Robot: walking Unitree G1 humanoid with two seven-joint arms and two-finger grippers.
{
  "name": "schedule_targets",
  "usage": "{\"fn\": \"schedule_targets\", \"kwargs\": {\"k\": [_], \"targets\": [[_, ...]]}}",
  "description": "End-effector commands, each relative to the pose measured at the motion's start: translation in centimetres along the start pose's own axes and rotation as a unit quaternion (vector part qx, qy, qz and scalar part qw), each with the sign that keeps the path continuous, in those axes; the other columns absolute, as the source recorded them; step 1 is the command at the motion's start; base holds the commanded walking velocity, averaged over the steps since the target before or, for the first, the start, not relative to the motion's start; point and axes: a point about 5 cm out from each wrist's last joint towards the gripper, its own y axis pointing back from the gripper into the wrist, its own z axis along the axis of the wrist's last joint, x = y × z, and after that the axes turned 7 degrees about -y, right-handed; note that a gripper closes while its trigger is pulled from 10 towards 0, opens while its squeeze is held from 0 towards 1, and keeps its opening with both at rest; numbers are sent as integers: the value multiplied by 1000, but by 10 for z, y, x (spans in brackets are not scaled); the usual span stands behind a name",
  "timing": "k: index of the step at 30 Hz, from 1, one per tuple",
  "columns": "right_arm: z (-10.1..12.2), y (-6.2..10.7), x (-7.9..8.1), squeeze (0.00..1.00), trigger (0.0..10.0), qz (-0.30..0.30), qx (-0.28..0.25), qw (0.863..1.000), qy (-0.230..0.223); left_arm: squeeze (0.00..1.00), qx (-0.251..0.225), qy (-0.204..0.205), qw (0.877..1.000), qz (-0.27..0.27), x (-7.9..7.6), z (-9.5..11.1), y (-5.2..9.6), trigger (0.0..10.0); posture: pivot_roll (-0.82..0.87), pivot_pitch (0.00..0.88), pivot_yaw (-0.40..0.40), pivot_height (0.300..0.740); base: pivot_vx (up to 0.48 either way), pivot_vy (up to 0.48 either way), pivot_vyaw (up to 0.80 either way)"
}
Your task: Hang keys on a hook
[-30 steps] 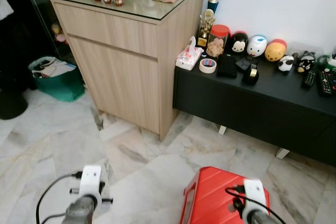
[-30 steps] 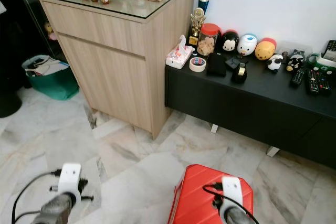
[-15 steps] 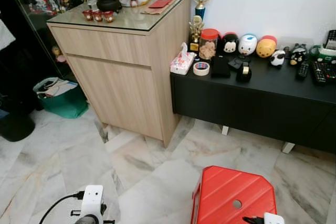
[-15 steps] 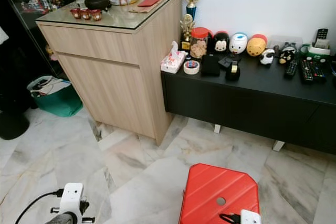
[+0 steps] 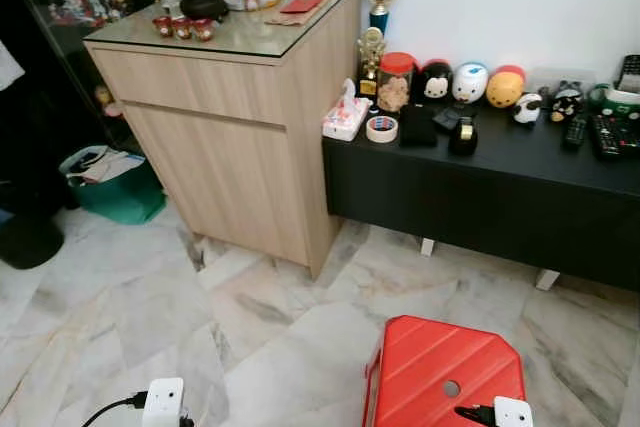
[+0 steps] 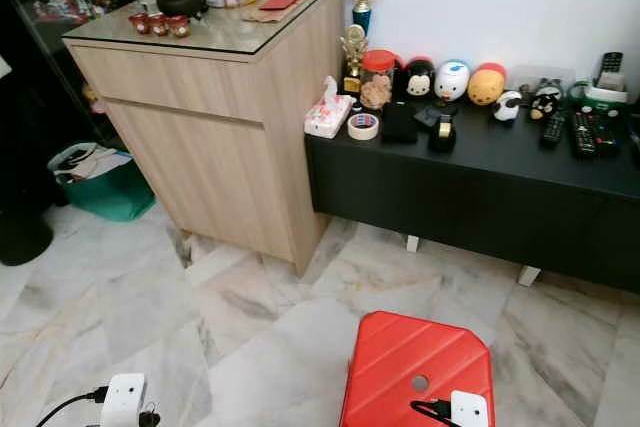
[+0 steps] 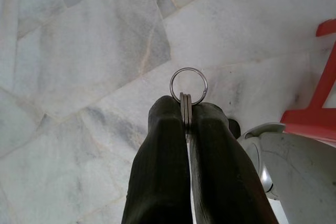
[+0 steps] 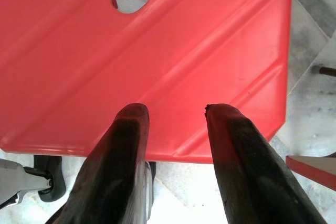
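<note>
- My left gripper (image 7: 186,109) is pinching the keys (image 7: 188,94), their ring poking out past the fingertips, low over the marble floor (image 7: 89,51).
- My right gripper (image 8: 173,114) hangs spread above the red stool (image 8: 157,51), carrying nothing.
- I judge this the carrying step; I see no hook yet, so next I must find one.

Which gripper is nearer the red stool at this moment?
Right. The right gripper hangs open directly above the red stool. The left gripper, shut on the keys, hangs over the marble floor beside the stool.
</note>
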Motion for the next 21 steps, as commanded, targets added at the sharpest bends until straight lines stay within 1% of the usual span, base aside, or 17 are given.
{"fn": "schedule_targets", "kwargs": {"k": [1,4,8,9,13,14,21], "targets": [[-5,0,2,0,10000,2,11,1000,1,0,5,-6,1000,2,1,1,-1,10000,-60,0,75,708,0,0,0],[-3,0,3,0,10000,5,16,1000,21,0,3,-17,1000,-4,-1,3,-1,10000,-60,0,81,708,0,0,0],[5,-2,11,0,10000,7,11,1000,14,0,3,-14,1000,-4,0,3,-1,10000,-59,0,82,708,0,0,0],[5,-2,11,0,10000,7,11,1000,14,0,3,-14,1000,-4,0,3,-1,10000,-59,0,82,708,0,0,0],[0,-2,26,0,10000,17,16,1000,16,0,4,-14,1000,-5,-1,2,-1,10000,-58,0,82,708,0,0,0],[-2,-2,28,0,10000,19,17,1000,18,0,4,-18,1000,-6,-1,2,-1,10000,-53,0,80,708,0,0,0],[-4,-2,31,0,10000,21,20,999,18,0,3,-17,1000,-6,-1,3,-1,10000,-51,0,77,708,0,0,0]]}}
